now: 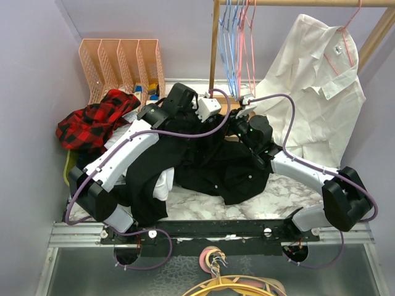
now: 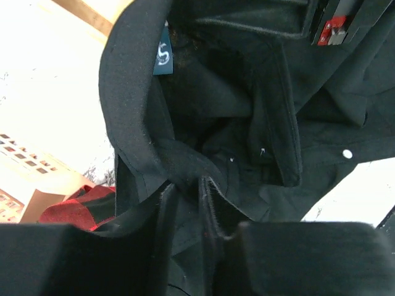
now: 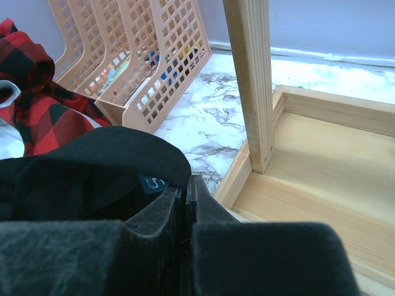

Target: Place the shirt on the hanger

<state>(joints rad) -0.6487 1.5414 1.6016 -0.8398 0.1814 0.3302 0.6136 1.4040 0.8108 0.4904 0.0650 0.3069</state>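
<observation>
The black shirt (image 1: 213, 163) lies crumpled on the marble table between both arms. Its collar with a small blue label (image 2: 162, 55) is lifted. My left gripper (image 1: 213, 98) (image 2: 185, 185) has its fingers narrowed on a fold of the black cloth below the collar. My right gripper (image 1: 245, 111) (image 3: 187, 182) is shut on the collar edge beside the label (image 3: 152, 183). A pink-red wire hanger (image 1: 252, 49) hangs from the wooden rail among blue ones, above and behind the grippers.
A white shirt (image 1: 321, 80) hangs on another pink hanger at the right. A red-and-black plaid garment (image 1: 95, 120) lies at the left by a peach file organizer (image 1: 120, 68). The rack's wooden post (image 3: 250, 80) and base (image 3: 321, 160) stand just beyond my right gripper.
</observation>
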